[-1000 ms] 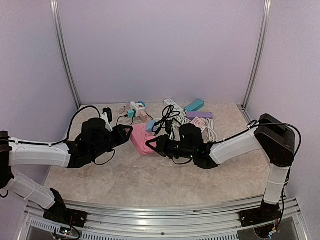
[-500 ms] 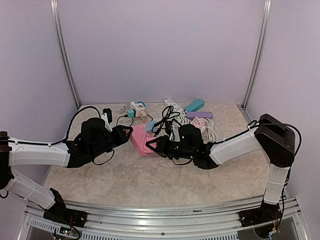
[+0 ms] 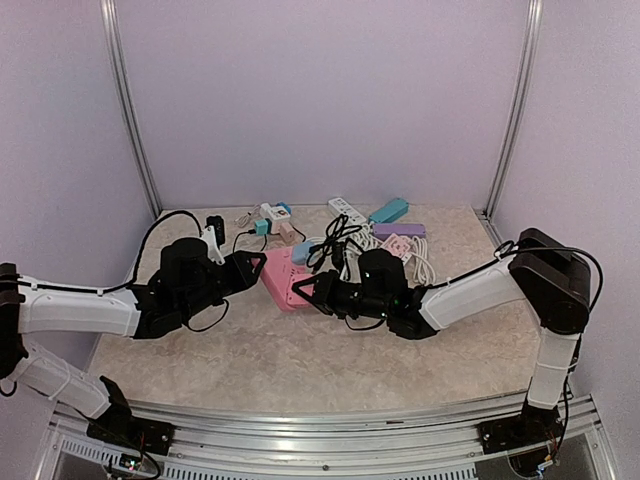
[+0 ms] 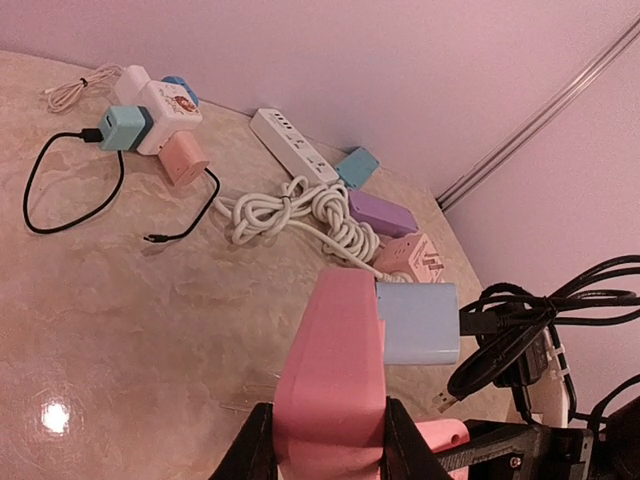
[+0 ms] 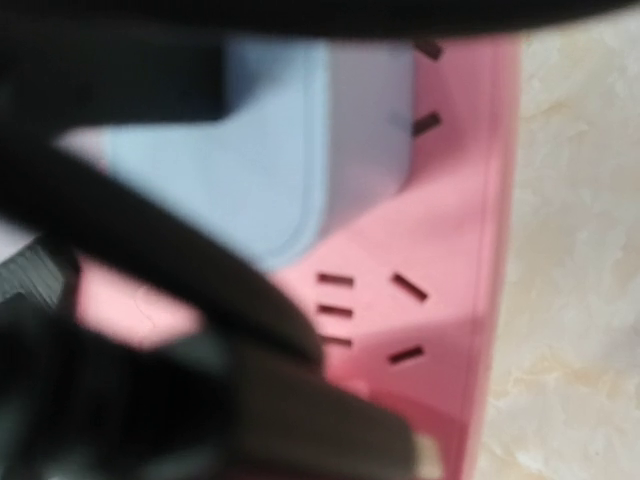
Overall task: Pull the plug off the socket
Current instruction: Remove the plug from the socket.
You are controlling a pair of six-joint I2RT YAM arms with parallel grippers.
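Pink power strip (image 3: 280, 282): lies between the arms, its long axis running away from the left gripper (image 3: 252, 268), which clamps its near end.
Right gripper (image 3: 303, 289): jaws closed at the strip's socket face; contents not discernible.
Light-blue plug (image 4: 418, 322): seated in that face, projecting toward the nearer right arm.
Black cable (image 4: 520, 330): attached to the plug.

Through the right wrist camera we get mostly blur: a black cable (image 5: 150, 270) smears from 9 to 6 o'clock, covering part of the blue plug (image 5: 260, 150). The left wrist view cuts the pink socket (image 4: 335, 380) off at 6 o'clock.
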